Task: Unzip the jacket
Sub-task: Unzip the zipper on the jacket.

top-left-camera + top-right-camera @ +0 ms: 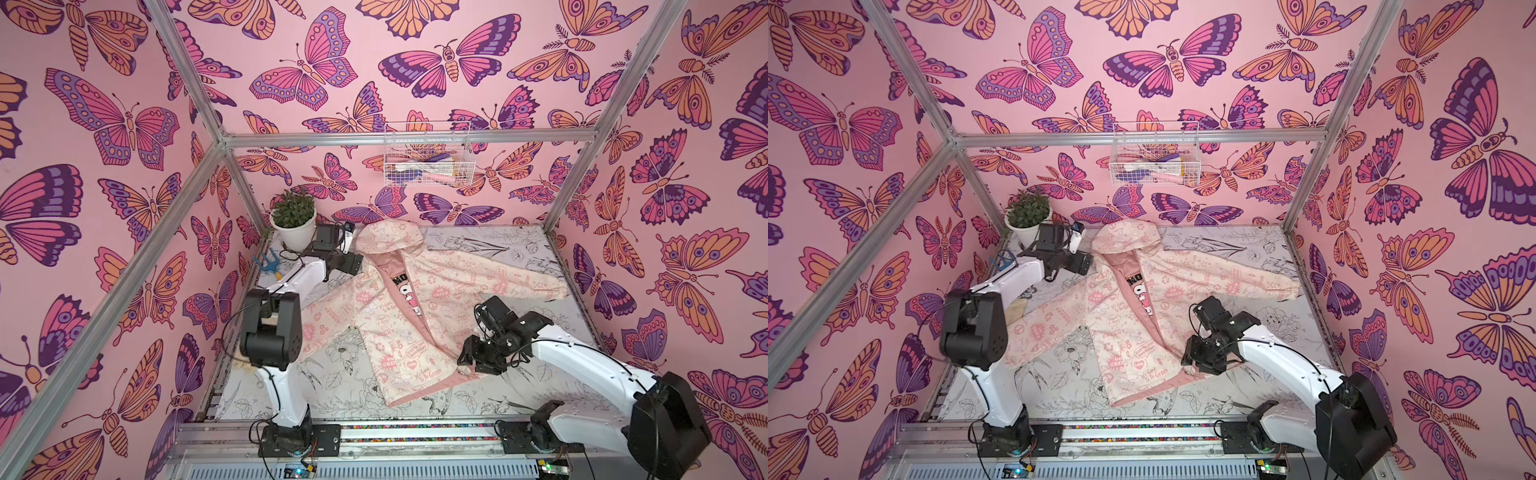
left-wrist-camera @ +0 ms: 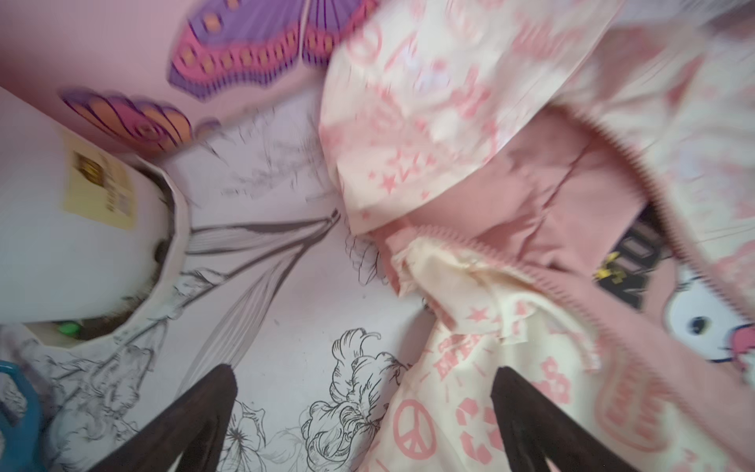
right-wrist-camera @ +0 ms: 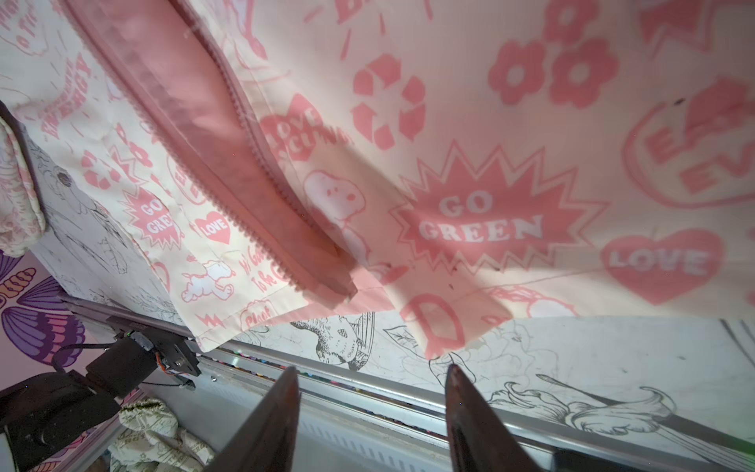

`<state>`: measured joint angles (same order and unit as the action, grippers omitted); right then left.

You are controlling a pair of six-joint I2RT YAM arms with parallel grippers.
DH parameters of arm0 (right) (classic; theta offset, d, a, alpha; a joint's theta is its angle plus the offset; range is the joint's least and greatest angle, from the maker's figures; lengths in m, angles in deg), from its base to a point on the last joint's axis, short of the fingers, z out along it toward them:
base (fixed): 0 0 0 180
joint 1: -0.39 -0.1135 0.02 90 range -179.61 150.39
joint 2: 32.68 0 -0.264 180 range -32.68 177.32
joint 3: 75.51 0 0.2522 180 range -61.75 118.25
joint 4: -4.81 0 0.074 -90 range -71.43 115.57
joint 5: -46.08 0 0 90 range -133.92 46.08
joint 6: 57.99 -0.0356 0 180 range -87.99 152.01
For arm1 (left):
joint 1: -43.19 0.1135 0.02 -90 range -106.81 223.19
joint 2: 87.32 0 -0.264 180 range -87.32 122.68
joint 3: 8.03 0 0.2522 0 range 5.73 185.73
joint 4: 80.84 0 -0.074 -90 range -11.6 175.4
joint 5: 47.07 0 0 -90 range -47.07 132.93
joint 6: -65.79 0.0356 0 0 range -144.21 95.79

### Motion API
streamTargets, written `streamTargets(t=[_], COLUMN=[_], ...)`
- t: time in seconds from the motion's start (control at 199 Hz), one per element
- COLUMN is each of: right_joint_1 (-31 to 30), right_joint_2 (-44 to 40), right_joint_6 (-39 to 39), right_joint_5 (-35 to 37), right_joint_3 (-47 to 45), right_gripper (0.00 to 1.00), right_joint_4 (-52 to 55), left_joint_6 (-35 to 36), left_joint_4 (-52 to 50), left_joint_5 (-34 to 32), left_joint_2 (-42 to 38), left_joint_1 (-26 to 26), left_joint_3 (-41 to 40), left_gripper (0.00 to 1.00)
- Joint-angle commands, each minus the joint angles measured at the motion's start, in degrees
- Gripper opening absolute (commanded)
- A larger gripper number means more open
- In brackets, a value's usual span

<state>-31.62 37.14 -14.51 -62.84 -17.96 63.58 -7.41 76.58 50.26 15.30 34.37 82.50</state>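
The cream-pink, slogan-printed child's hooded jacket [image 1: 399,328] lies spread on the flower-sketched white surface [image 1: 503,399], its front parted and pink lining showing. The left hand [image 2: 363,376] is released, empty, beside the collar. The right hand [image 3: 371,367] is released, empty, just off the hem.

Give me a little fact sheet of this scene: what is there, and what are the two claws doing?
Garment: cream-pink child's hooded jacket, spread out on flower-sketch table
Zipper: pink zipper, parted, lining showing
Left gripper: open, empty, by the collar
Right gripper: open, empty, at the hem
Corner: green plant in white pot
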Motion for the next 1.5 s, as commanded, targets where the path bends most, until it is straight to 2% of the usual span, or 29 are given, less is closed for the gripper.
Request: streamTargets(t=[0.0, 0.055, 0.125, 0.246, 0.356, 0.562, 0.757, 0.923, 1.088, 1.199, 1.364, 1.5], right_joint_1=[0.27, 0.33, 0.36, 0.64, 0.65, 0.55, 0.22, -1.25, -2.54, -4.26, -6.39, -7.02], right_joint_2=[-0.54, -0.57, -0.73, -0.28, -0.11, 4.71, 8.22, 11.67, 14.91, 15.09, 16.84, 18.65], right_joint_6=[-0.51, -0.88, -1.77, -1.42, 2.51, 11.03, 15.26, 18.12, 18.89, 19.62, 20.62, 20.68], right_joint_5=[4.32, 3.56, 3.03, 0.94, -3.78, -4.79, -3.26, -1.15, 1.22, 2.91, 5.57, 6.57], right_joint_3=[0.42, -0.61, -1.8, -2.32, -1.69, 3.03, 5.08, 6.99, 8.3, 9.22, 11.07, 12.48], right_gripper=[0.58, 0.58, 0.57, 0.51, 0.51, 0.56, 0.59, 0.6, 0.52, 0.53, 0.54, 0.42], right_joint_4=[3.66, 2.2, -0.15, -4.98, -10.6, -5.36, -3.38, -1.38, -0.3, 1.14, 2.7, 2.8], left_joint_6=[4.07, 6.14, 7.77, 8.21, 1.14, -9.36, -15.75, -19.87, -21.45, -23.28, -25.65, -26.02], left_joint_4=[7.96, 7.52, 5.77, 1.76, 1.6, -1.8, -10.14, -12.4, -15.43, -18.2, -19.29, -19.38], left_joint_5=[9.2, 11.27, 11.4, 6.86, 3.47, -7.84, -14.7, -20.88, -25.46, -24.27, -19.15, -16.94], left_joint_2=[-8.75, -13.41, -18.23, -23.96, -28.98, -39.76, -45.3, -48.84, -49.13, -47.74, -46.31, -45.94], left_joint_1=[-1.35, -3.29, -6.95, -16.18, -22.57, -29.31, -30.82, -30.84, -30.16, -27.84, -23.9, -21.79], left_joint_3=[-6.65, -10.89, -15.57, -22.09, -27.94, -33.85, -33.97, -35.05, -34.39, -33.12, -32.52, -32.3], left_gripper=[1.0, 0.99, 0.94, 0.87, 0.86, 0.83, 0.8, 0.81, 0.82, 0.82, 0.8, 0.78])
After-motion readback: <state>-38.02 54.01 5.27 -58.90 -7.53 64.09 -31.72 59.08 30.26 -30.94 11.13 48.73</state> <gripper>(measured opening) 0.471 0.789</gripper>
